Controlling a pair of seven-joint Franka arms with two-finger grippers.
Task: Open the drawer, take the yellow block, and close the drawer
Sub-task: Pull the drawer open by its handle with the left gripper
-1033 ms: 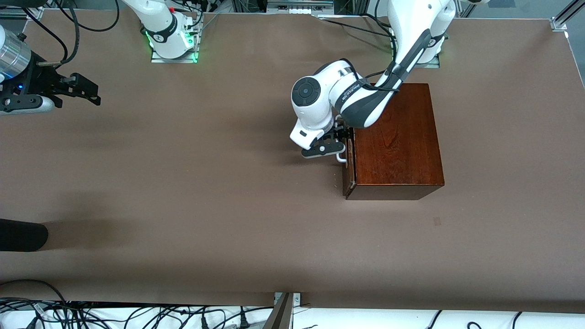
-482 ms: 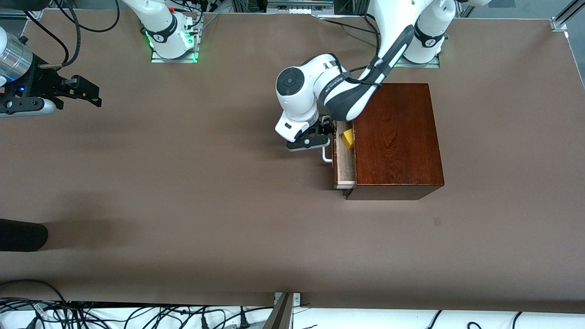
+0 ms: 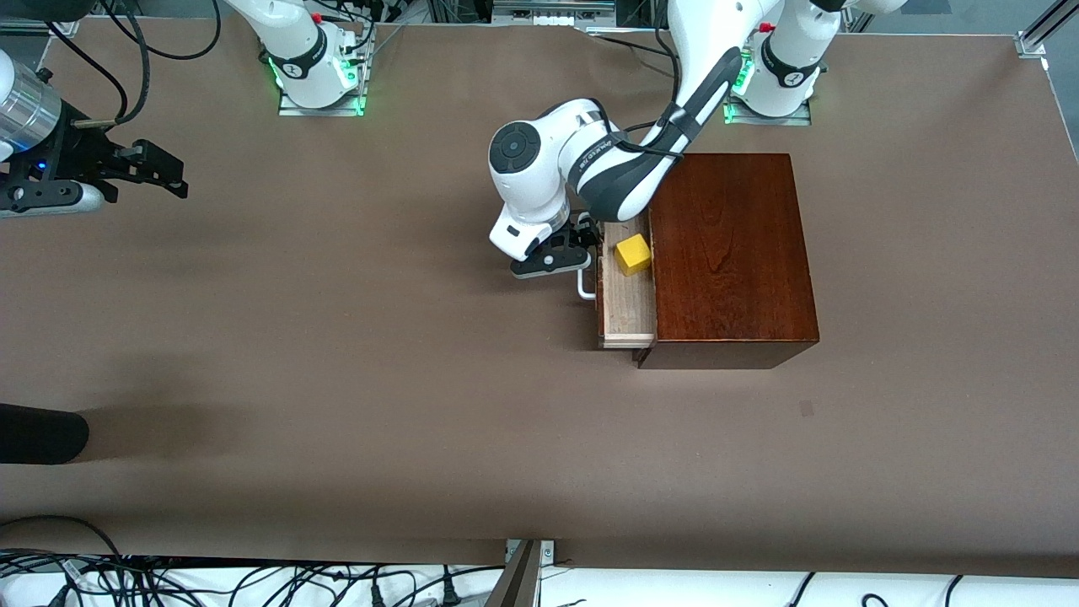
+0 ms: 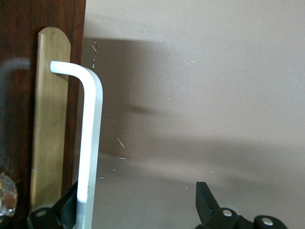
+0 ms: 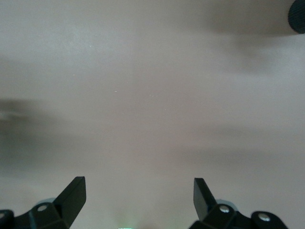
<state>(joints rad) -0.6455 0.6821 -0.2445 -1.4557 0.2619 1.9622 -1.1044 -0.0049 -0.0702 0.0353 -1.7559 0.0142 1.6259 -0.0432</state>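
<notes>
Jaws of the left gripper (image 3: 582,253) stand wide, one finger hooked inside the white loop handle (image 3: 585,287) of the drawer (image 3: 625,312).
Drawer is partly out of the wooden box (image 3: 729,253), pointing toward the right arm's end; the yellow block (image 3: 632,253) lies inside. Left arm bends low over the box. Right gripper (image 3: 173,173) waits, also wide.

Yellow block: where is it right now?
In the front view, the yellow block sits in the open drawer, beside the wooden box, near the left claw.
</notes>
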